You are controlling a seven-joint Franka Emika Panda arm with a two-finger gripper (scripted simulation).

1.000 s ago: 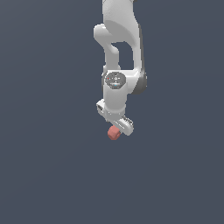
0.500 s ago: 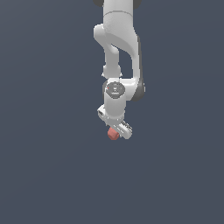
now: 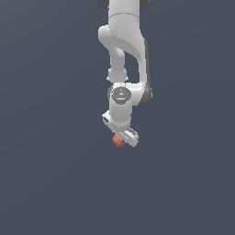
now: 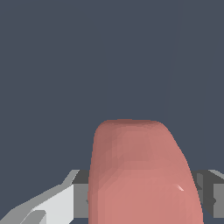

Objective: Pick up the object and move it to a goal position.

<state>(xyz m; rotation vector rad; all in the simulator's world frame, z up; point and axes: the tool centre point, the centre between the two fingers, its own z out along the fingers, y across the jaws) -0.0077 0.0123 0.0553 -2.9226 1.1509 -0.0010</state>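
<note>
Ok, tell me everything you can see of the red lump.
The red lump is small, matte salmon-red, rounded with blunt facets. It sits between the white gripper fingers, mostly hidden under them in the exterior view. The jaws look closed against its sides. Nothing else visibly touches it; only plain dark grey surrounds it.

One salmon-red object (image 3: 118,140) is showing, sitting right at the gripper (image 3: 123,137). One white arm (image 3: 125,59) is carrying that single gripper above the object.

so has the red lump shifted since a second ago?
Barely. The red lump sits at practically the same height in the exterior view, judged against the frame edges, and is tucked deeper under the claw.
</note>
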